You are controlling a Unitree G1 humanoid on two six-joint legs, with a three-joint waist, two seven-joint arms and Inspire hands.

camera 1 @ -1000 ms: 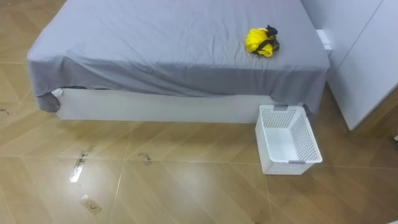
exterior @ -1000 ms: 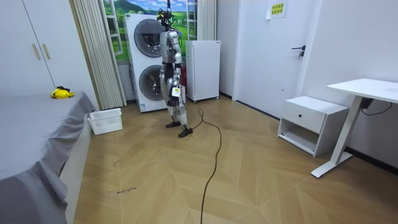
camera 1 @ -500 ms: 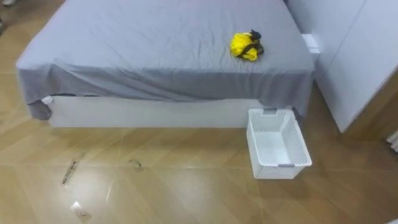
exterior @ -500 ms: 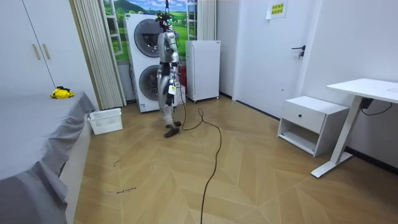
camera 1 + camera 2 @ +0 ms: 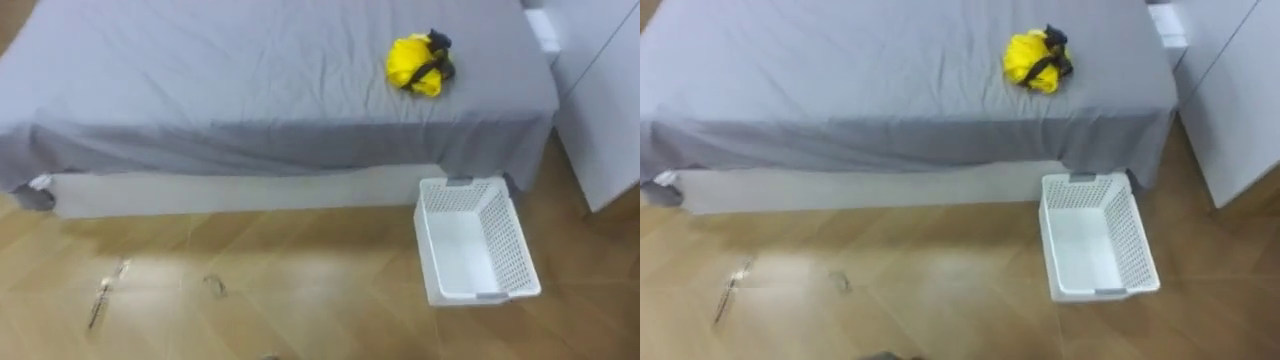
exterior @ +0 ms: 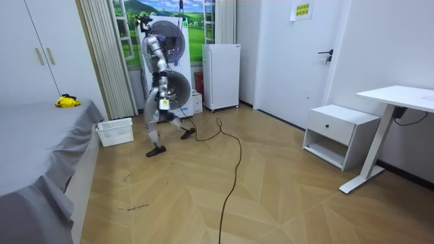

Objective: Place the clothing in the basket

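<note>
Now a stride closer to the bed [image 5: 200, 80], the yellow clothes bundle [image 5: 418, 64] and white basket [image 5: 485, 295] remain well ahead of its hands [image 6: 152, 100], whose state I cannot tell.

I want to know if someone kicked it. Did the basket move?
No. In the room view the basket stays at the same spot by the bed corner; only the robot's own view shifted as it walked.

Bright yellow clothes [image 5: 415, 62], crossed by a black band, stand out against a plain grey bedsheet [image 5: 200, 80] and a white bed base [image 5: 250, 188]. The white basket [image 5: 512, 238] has walls patterned with fine lattice holes. The floor [image 5: 300, 310] is tan wood laid in chevrons, and the wardrobe [image 5: 605, 110] is white.
</note>
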